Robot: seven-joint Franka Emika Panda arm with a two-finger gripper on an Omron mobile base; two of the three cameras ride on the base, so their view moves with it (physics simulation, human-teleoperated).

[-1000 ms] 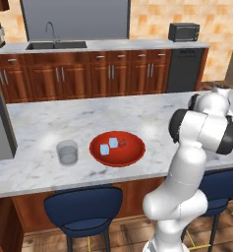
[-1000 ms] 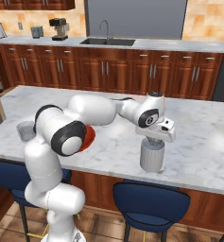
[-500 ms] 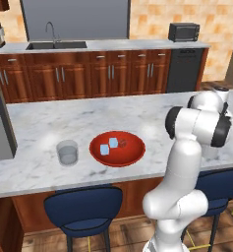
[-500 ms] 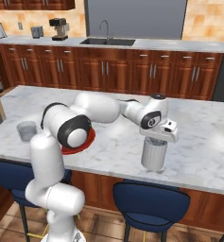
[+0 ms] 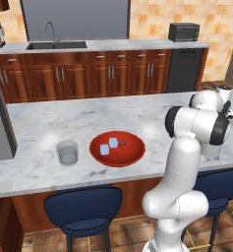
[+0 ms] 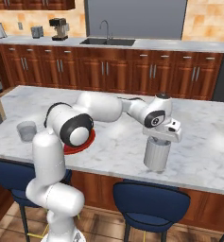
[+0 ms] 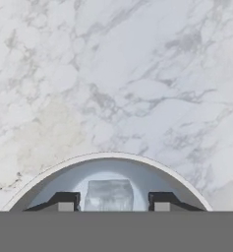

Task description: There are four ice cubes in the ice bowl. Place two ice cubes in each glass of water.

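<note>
Pale-blue translucent ice cube point(image 7: 108, 195) between parted tips of hand point(image 7: 113, 202), inside ribbed grey glass point(image 6: 157, 153) on marble counter point(image 6: 208, 156); released or gripped, cannot tell. Step: drop. Next: lift clear, fetch from red bowl point(image 5: 132, 153); two cubes point(image 5: 108, 145) left there. Cubes already in glass hidden

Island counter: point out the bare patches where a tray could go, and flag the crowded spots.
The marble island counter is bare behind the red ice bowl and clear tumbler, towards the far edge, and between the bowl and the ribbed grey glass. It is crowded at that glass, where the tool hangs over an ice cube.
</note>
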